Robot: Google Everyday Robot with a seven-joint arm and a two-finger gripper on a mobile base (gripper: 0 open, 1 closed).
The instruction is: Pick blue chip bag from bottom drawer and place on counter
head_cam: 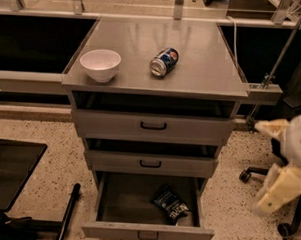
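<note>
The blue chip bag (171, 205) lies crinkled on the floor of the bottom drawer (148, 233), right of its middle. The drawer is pulled open below two shallower drawers. The counter (207, 69) is the grey top of the cabinet. My gripper (278, 190) is a blurred cream shape at the right edge of the camera view, beside the cabinet a little above counter height. It is well right of the bag and touches nothing.
A white bowl (100, 64) and a blue soda can (164, 61) on its side sit on the counter. A black table (10, 171) stands at the left, with a black pole (69, 213) near it. A chair base with castors (268, 174) is at the right.
</note>
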